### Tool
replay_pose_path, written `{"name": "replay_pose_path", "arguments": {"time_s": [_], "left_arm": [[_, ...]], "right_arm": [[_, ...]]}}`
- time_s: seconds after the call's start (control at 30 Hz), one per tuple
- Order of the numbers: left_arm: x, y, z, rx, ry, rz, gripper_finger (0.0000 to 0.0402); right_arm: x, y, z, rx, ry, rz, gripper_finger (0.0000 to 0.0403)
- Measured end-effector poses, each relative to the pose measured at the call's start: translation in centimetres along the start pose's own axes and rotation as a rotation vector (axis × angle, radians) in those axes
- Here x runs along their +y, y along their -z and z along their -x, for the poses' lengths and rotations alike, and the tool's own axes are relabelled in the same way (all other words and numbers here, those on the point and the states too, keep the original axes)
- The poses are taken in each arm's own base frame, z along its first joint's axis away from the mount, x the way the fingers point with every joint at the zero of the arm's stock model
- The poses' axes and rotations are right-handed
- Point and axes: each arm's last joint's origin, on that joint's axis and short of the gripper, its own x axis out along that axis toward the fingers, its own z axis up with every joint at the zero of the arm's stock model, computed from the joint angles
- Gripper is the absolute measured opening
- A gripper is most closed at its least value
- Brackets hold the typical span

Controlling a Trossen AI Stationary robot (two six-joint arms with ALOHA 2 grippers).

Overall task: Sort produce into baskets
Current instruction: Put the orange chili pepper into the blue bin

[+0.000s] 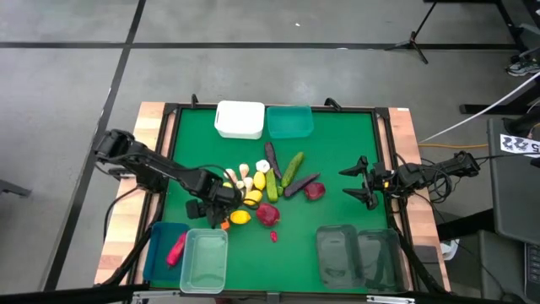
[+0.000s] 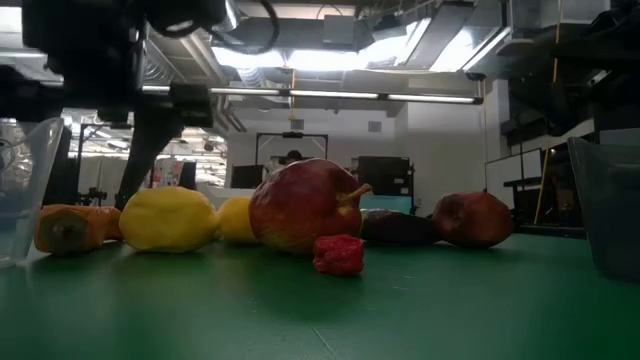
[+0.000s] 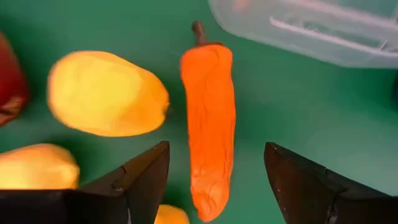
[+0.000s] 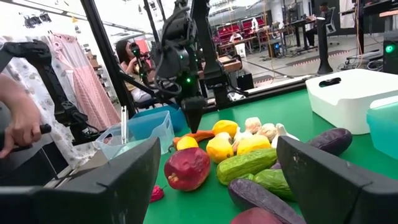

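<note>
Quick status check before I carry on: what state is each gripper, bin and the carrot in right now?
left gripper: open, jaws either side of the carrot, not closed on it
carrot: lying flat on the mat
right gripper: open, empty, waiting at the table's right side
blue bin: holds one red piece
clear green bin: looks empty
white bin: looks empty
teal bin: looks empty

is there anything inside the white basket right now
No, in the high view the white basket at the far edge of the table shows only its own bare interior.
</note>
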Motion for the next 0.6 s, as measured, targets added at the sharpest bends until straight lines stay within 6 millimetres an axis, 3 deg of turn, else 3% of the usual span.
{"name": "replay_pose_path", "arguments": {"time_s": [0.43, 0.6], "left_arm": [[0.1, 0.6, -3.4, 0.03, -0.004, -0.028, 0.0255], [0.0, 0.7, -3.4, 0.048, 0.011, 0.0, 0.0212]], "right_arm": [[-0.1, 0.0, 0.0, -0.004, 0.017, -0.014, 0.0321], [-0.1, 0.0, 0.0, -0.004, 0.017, -0.013, 0.0321]]}}
